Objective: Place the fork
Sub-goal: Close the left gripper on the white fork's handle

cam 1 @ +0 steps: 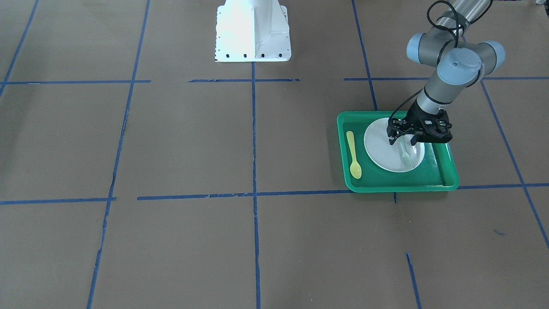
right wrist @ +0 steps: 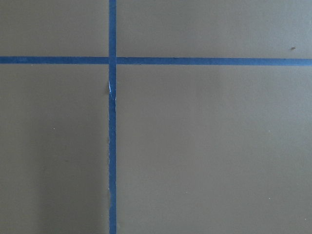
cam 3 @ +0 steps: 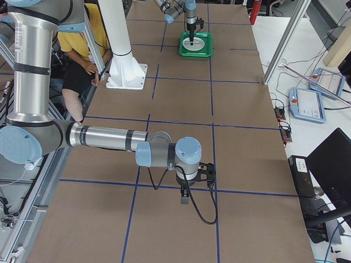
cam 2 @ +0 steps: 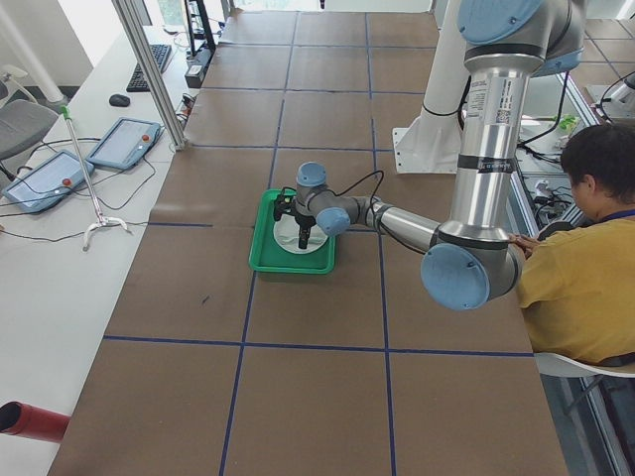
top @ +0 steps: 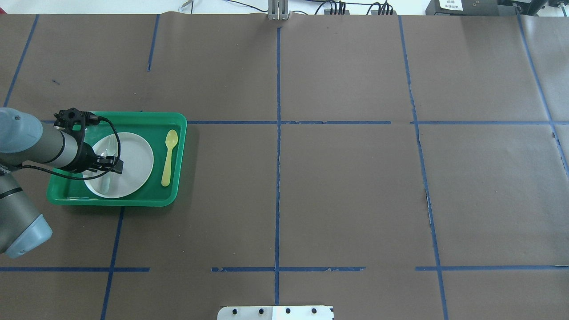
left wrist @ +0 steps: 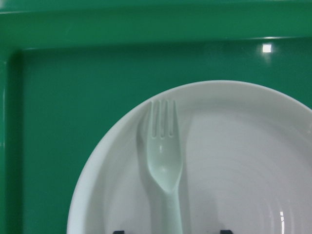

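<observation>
The pale translucent fork lies on the white plate in the green tray, tines pointing away from the robot. My left gripper is low over the plate and open. Its fingertips stand apart on either side of the fork's handle and are closing on it. In the overhead view the left gripper covers part of the fork on the plate. My right gripper shows only in the exterior right view, over bare table, and I cannot tell whether it is open or shut.
A yellow spoon lies in the tray beside the plate, also in the overhead view. The robot's white base stands at the table's robot side. Blue tape lines cross the brown table cover.
</observation>
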Available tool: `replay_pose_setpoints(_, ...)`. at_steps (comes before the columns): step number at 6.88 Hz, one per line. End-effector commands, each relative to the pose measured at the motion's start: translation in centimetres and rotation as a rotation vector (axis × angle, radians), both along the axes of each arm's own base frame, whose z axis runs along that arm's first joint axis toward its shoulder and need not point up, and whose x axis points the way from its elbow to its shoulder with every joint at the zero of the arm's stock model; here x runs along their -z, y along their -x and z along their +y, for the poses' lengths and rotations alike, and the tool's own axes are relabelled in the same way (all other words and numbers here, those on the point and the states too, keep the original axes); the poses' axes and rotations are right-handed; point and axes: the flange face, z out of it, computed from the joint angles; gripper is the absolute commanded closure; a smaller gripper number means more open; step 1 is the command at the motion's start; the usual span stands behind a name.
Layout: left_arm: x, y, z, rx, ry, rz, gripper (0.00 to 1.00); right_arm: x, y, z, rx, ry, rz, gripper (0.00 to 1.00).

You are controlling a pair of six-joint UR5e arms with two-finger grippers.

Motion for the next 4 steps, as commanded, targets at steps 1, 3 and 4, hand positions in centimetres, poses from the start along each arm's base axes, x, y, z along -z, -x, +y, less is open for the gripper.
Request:
replay_pose_setpoints(1,0.0,0.0,0.1,-0.009,0.005,0.003,0.88,0.0,0.0,0.0,0.000,0.000,0.000,0.00)
replay_pose_setpoints(3,0.8,0.2,0.2,-0.009,-0.006,0.015,1.00,0.0,0.0,0.0,0.000,0.000,0.000,0.00)
replay_pose_setpoints(4,1.0,0.1,0.2,-0.010,0.000,0.010,1.00,0.0,0.0,0.0,0.000,0.000,0.000,0.00)
